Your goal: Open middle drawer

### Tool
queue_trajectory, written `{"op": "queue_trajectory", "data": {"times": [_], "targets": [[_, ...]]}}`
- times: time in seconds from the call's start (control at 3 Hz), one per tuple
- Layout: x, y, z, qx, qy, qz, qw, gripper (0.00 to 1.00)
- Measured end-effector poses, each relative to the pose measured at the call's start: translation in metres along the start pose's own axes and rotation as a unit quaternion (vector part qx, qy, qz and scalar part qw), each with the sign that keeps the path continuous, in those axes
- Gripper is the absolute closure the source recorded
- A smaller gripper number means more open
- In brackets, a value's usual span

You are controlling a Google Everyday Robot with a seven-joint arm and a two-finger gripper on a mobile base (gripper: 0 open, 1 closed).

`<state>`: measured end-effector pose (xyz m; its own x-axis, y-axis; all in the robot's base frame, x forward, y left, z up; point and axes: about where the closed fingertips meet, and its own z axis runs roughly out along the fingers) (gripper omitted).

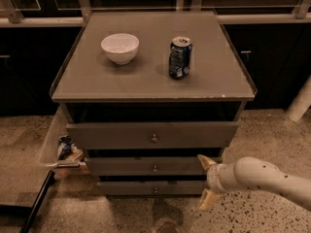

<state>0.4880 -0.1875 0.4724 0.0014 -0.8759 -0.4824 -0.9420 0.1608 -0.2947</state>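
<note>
We see our hand (207, 179) at 4 o'clock in view, fingers apart, gripping nothing. The middle drawer (141, 167) lies at its 9 o'clock, below the desk (146, 84) top.

The single white arm (266, 178) comes in low from the right edge and runs leftward, rising slightly, toward the right end of the middle drawer (126, 166). Its rounded forearm is flecked with small dark dots and ends in a short banded wrist (216, 177) just right of that drawer's front. The pincer (204, 180) faces left at the drawer's right end, its two pale fingers spread wide, one above the other. The upper finger (206, 161) overlaps the drawer front's right end, though contact cannot be told. The lower finger (207, 199) hangs below the drawer's level.
</note>
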Motion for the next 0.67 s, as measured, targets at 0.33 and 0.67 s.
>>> {"op": "queue_trajectory", "data": {"times": [0.33, 0.67], "targets": [[0.013, -0.007, 0.029, -0.001, 0.007, 0.006, 1.0000, 0.00], [0.022, -0.018, 0.050, 0.006, 0.013, 0.001, 0.9999, 0.00]]}}
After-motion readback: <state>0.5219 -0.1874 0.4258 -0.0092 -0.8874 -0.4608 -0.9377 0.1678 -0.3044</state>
